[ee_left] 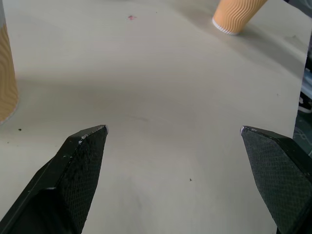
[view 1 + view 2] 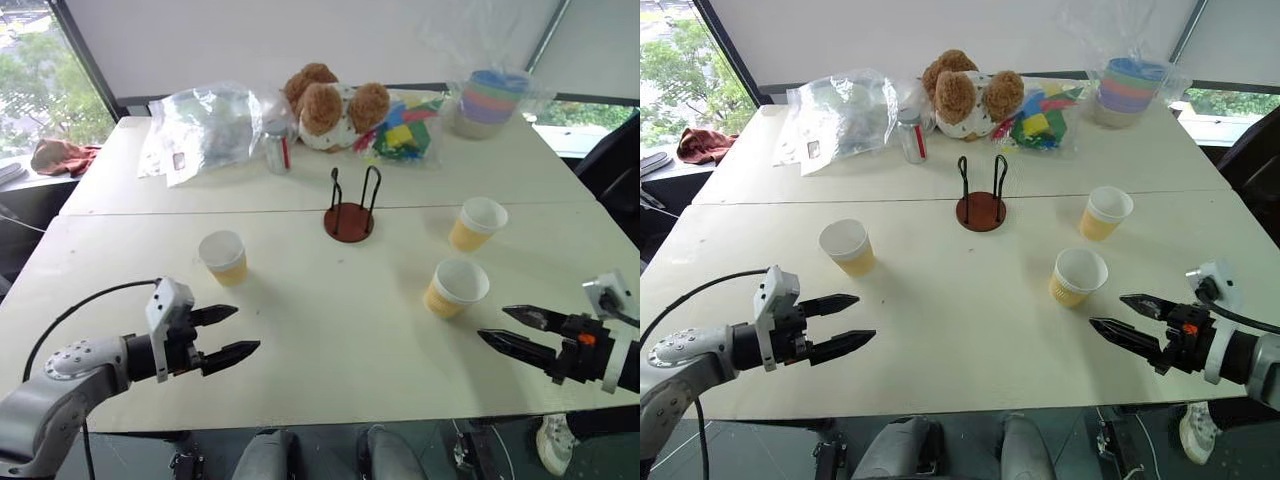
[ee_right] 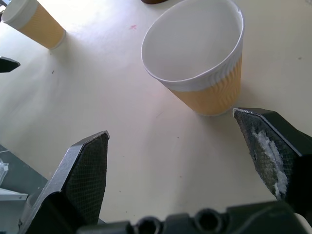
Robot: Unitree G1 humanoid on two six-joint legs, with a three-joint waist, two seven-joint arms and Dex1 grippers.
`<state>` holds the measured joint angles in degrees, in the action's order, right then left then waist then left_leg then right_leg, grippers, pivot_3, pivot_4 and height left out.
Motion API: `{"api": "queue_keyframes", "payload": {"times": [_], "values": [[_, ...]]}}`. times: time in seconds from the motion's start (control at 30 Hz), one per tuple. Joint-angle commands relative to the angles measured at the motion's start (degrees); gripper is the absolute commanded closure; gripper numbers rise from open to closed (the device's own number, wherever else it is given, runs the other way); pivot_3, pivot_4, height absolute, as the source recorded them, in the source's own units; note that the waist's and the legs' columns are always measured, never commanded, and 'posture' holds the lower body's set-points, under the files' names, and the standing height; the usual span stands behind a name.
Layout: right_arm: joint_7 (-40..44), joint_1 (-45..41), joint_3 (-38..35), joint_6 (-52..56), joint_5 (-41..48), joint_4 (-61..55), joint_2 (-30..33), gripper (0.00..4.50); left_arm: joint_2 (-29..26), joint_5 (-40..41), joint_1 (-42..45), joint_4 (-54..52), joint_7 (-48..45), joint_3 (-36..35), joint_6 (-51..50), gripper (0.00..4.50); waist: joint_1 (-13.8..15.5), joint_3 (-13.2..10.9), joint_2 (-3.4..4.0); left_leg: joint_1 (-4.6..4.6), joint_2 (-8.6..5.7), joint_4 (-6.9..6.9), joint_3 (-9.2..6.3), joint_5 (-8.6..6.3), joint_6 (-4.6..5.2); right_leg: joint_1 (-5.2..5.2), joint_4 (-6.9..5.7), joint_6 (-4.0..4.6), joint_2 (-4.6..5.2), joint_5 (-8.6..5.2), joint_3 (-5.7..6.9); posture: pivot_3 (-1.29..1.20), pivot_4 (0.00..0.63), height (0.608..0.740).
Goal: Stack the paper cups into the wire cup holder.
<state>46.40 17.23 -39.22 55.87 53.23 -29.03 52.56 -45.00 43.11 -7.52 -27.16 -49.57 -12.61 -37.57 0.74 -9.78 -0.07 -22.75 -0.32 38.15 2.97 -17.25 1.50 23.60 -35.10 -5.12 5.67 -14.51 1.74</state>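
Cup [image 3: 200, 63] just beyond right tool [image 2: 512, 332].

The counter [image 2: 330, 340] is showing a smooth, matt off-white surface. The paper cups [image 3: 200, 63] are looking ribbed and matt on their yellow-orange sides, plain white inside. The wire cup holder [image 2: 350, 208] is showing thin black wire over a reddish-brown disc. The right end effector [image 3: 170, 146] is showing finely textured black fingers [image 3: 85, 170]. At upper centre, a plush toy [image 2: 325, 105] is looking fuzzy beside crinkled, glossy clear plastic bags [image 2: 200, 125].
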Motion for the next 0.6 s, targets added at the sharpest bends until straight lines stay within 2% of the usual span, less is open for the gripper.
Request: {"api": "queue_keyframes", "payload": {"times": [0.03, 0.43, 0.6], "values": [[-0.5, -0.3, -0.9, 0.0, 1.3, -1.8, -0.2, 0.04, -0.3, 0.5, 0.1, -2.5, -0.1, -1.0, 0.2, 0.0, 0.0, 0.0, 0.0, 0.0, 0.0, 0.0, 0.0, 0.0, 0.0, 0.0, 0.0, 0.0, -0.01, 0.0, 0.01, 0.0, 0.15, 0.74], [-2.1, 0.9, 0.1, 0.9, 3.8, -3.9, -2.0, 0.04, -0.3, 4.0, 1.5, -4.7, 2.0, -2.1, -3.2, 0.0, 0.0, 0.0, -0.01, 0.2, 0.01, 0.03, -0.02, 0.02, -0.01, -0.21, -0.01, 0.02, -0.02, -0.01, 0.01, 0.0, 0.15, 0.74], [-2.8, -4.7, 0.2, 2.0, 6.1, -1.6, 0.0, 0.04, 1.6, 6.7, 4.9, -4.9, 5.4, -1.9, -4.8, 0.0, -0.1, 0.0, -0.01, 0.23, 0.0, 0.08, 0.0, 0.03, -0.02, -0.25, -0.02, 0.04, -0.02, 0.0, 0.0, 0.0, 0.15, 0.74]]}}
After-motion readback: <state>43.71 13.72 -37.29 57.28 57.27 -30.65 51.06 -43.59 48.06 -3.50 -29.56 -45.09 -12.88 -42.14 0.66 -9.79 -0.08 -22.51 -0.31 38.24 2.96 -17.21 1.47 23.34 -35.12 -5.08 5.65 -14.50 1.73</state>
